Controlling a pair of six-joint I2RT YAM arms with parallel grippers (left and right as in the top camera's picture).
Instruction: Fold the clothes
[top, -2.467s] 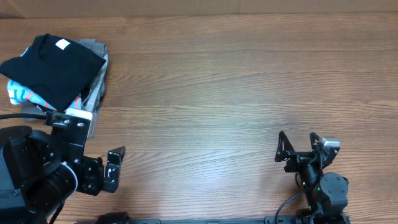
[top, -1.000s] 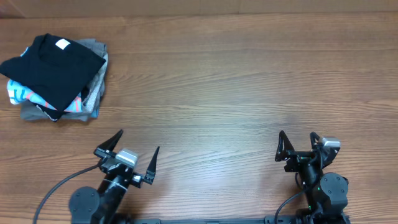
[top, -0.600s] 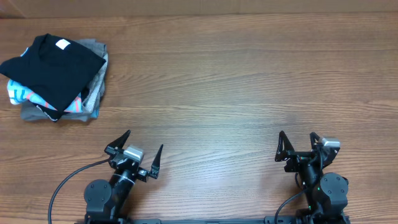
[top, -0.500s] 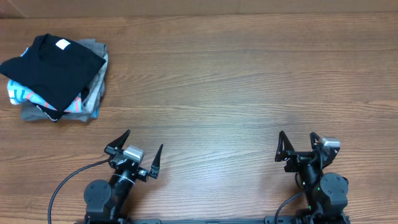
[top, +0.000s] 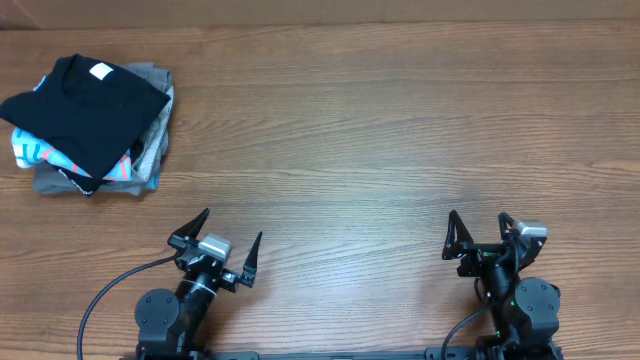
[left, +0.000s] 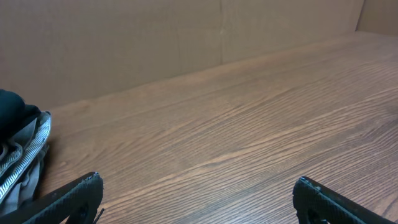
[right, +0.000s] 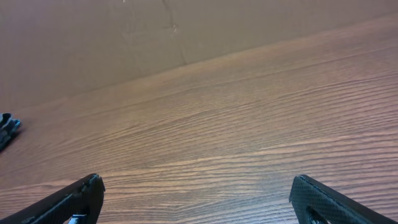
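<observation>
Closest to the viewer, at the near edge of a wooden table (top: 380, 130), two black robot arms sit side by side, well apart from each other. The left gripper (top: 231, 225) is near the left of centre, angled slightly to the right. Its two pointed fingers are spread wide with nothing between them. The right gripper (top: 478, 215) is near the right side, its jaws likewise parted and holding nothing. Each points toward the far side of the table. A black cable curves away from the base of the left arm toward the near left corner.

From the left wrist camera, both black fingertips (left: 68, 199) show at the bottom corners of the frame, with bare wood grain between them. The right wrist camera shows the same: fingertips (right: 323, 199) wide apart over bare wood.

Farther off, at the far left of the table, sits a pile of clothes (top: 90, 125). A folded black shirt (top: 85, 115) lies on top, a small white label (top: 100, 71) near its far edge. Beneath it, a grey garment (top: 155, 140) sticks out to the right, and a piece striped in blue, white and coral (top: 30, 150) pokes out at the near left. The pile is well apart from both grippers.

A plain brown wall (left: 124, 43) rises behind the table's far edge.
</observation>
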